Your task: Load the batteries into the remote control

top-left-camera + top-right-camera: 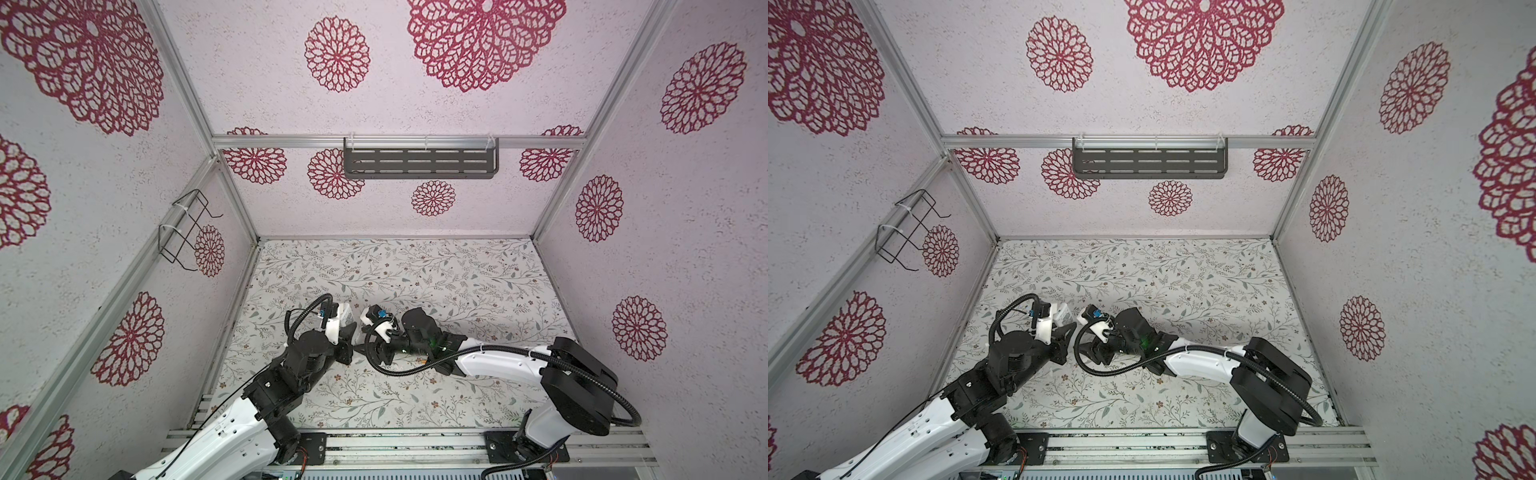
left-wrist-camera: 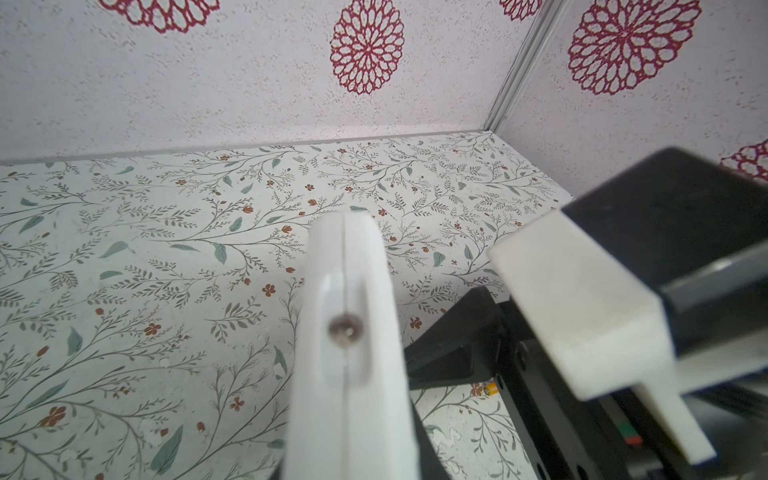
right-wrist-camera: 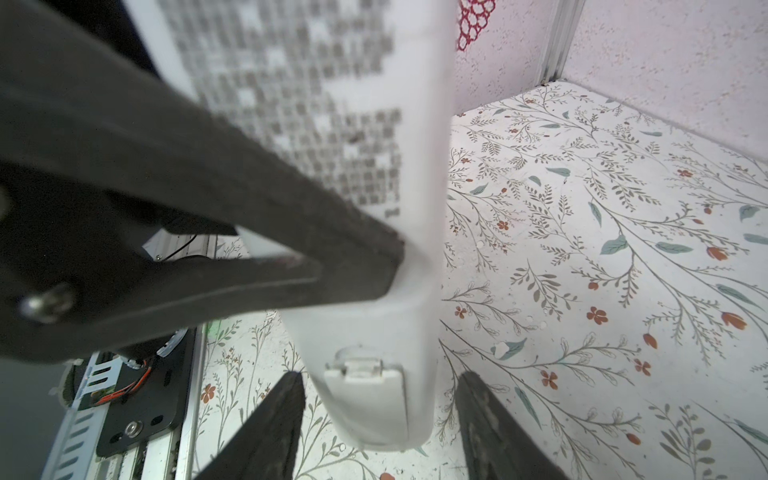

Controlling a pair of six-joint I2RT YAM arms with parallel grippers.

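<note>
Floral tabletop [image 1: 457,282], remote control [image 3: 365,328] in left fingers [image 3: 232,187].

White arm links [image 1: 498,368], black joints [image 1: 307,357], ribbed black cables [image 1: 507,350].

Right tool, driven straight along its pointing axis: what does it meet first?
The remote control: its latch end sits between the open fingers of the right tool, while the left tool clamps it. Depth unclear.

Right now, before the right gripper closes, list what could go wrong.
Only the left gripper holds the remote control; the right gripper, straddling its end, may twist it loose when closing. The battery cover looks shut; clamping over it could block opening. A battery under the right arm could get knocked.
</note>
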